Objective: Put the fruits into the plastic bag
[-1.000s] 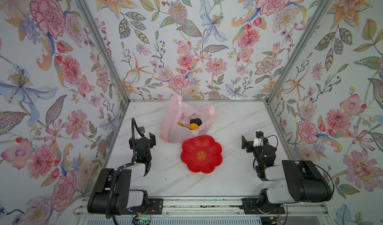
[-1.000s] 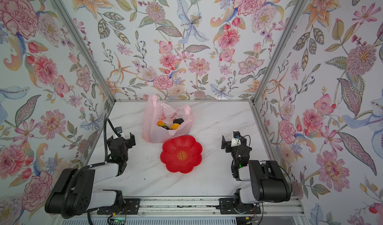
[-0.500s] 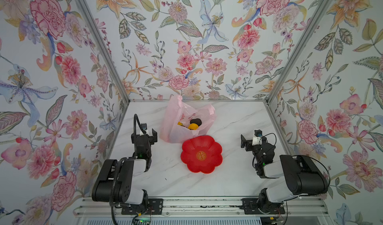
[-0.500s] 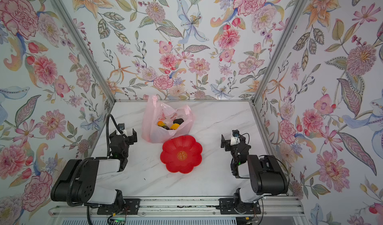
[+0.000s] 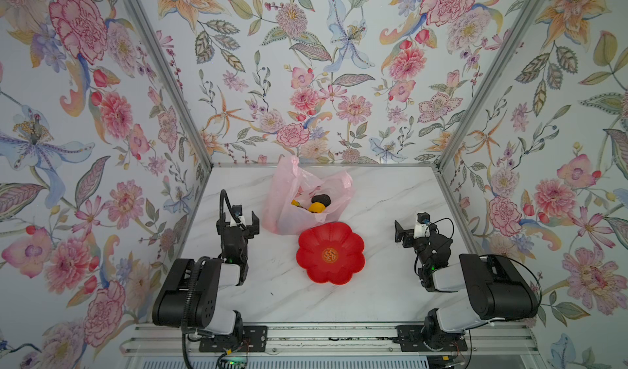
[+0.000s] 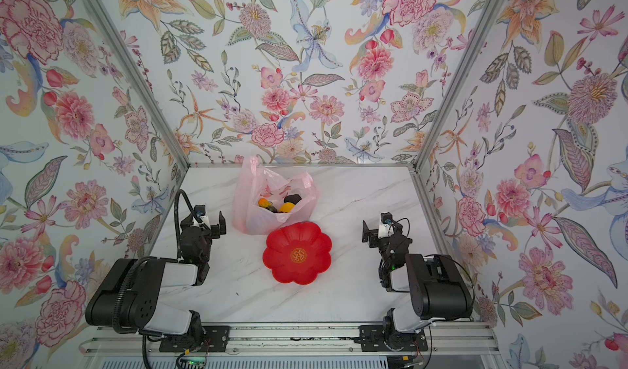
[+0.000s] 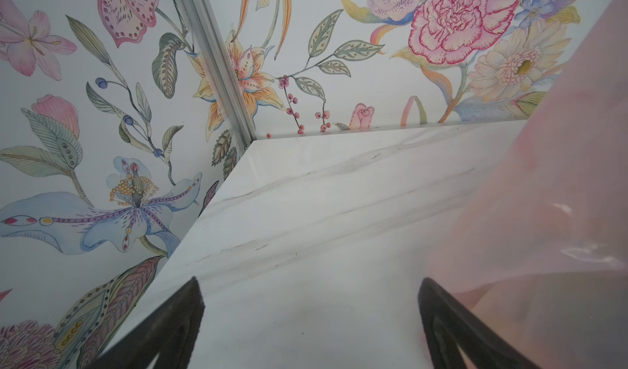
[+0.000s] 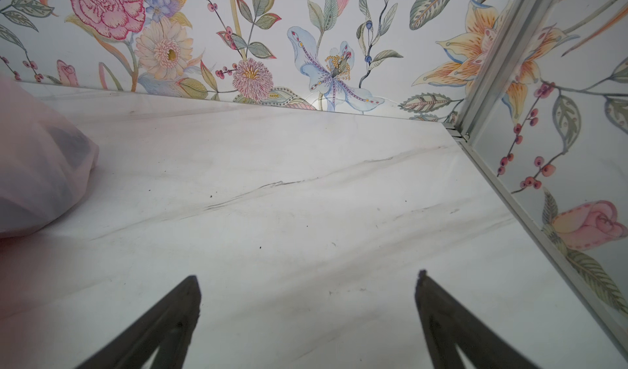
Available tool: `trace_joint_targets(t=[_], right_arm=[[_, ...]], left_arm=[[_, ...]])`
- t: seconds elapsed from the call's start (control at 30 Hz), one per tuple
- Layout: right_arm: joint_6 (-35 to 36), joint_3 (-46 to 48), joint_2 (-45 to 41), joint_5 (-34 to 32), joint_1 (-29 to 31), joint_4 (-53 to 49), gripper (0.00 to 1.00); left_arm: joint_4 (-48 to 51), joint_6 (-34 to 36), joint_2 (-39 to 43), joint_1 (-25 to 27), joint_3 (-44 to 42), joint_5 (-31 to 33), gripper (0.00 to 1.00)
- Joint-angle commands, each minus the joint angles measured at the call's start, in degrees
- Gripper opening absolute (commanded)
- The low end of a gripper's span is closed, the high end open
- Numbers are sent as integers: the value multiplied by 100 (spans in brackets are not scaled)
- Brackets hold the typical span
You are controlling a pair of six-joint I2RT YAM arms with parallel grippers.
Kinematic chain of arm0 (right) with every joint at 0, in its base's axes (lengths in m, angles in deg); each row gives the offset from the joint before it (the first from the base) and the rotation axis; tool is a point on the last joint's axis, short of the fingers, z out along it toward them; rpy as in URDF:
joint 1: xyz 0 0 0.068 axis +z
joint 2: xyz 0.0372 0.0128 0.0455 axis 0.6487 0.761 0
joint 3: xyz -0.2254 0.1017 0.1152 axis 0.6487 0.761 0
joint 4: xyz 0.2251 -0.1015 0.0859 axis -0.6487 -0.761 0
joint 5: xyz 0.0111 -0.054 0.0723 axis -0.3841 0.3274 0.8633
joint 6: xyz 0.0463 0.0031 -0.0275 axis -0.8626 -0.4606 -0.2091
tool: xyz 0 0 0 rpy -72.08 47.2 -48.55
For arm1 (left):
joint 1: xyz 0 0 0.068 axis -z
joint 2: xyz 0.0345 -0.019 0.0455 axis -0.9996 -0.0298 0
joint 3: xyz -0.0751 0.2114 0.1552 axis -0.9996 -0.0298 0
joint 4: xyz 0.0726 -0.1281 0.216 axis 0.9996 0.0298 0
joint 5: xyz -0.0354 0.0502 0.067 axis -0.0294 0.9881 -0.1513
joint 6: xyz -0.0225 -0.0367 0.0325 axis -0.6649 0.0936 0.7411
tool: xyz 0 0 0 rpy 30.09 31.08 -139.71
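The pale pink plastic bag (image 5: 289, 194) (image 6: 251, 197) sits open at the back middle of the marble table. Inside it lie fruits: a yellow-orange one (image 5: 316, 208) (image 6: 285, 208), a blackish one (image 5: 321, 199) (image 6: 293, 199) and an orange one (image 6: 263, 202). No fruit shows outside the bag. My left gripper (image 5: 238, 222) (image 6: 204, 223) (image 7: 311, 289) stands open and empty just left of the bag (image 7: 543, 214), one finger close beside the plastic. My right gripper (image 5: 414, 231) (image 6: 382, 233) (image 8: 306, 282) is open and empty over bare table, well right of the bag (image 8: 34, 180).
A red flower-shaped plate (image 5: 312, 245) (image 6: 278, 245) with a gold emblem lies empty in front of the bag, between the two arms. Flowered walls close the table on the left, back and right. Both arm bases sit on the front rail.
The left gripper has edged a little toward the back wall, nearer the bag's side. The right arm has barely moved. Both jaws stay open; bag, fruits and plate have not moved.
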Motion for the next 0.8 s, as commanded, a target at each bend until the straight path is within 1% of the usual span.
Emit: trace_joint_targets(t=[0.0,0.17,0.3,0.37,0.47,0.53,0.6,0.7,0.77], right_arm=[[-49,171,51,149,-40,476,99],[-102,436,126,156,-75,1075,99],[-144,701,309,65,-84,1769,99],[-146,767,300,34,-84,1828,99],[-147,768,311,33,-84,1839,99],[-155,732,333,10,-83,1830,99],[-186,566,334,-60,-84,1592,99],[-232,47,101,-189,-93,327,99],[-244,-394,127,-158,-100,-377,99]], left_arm=[[-569,140,-130,-56,-133,-231,99],[-691,140,-172,-44,-160,-216,100],[-642,140,-158,-49,-147,-194,99],[-831,131,-191,-58,-204,-207,99],[-1495,110,-319,-48,-415,-63,99],[-1559,75,-322,-41,-437,23,99],[-1263,68,-315,-35,-321,106,99],[-1314,65,-319,-24,-332,108,99],[-1311,70,-317,-27,-320,109,99]])
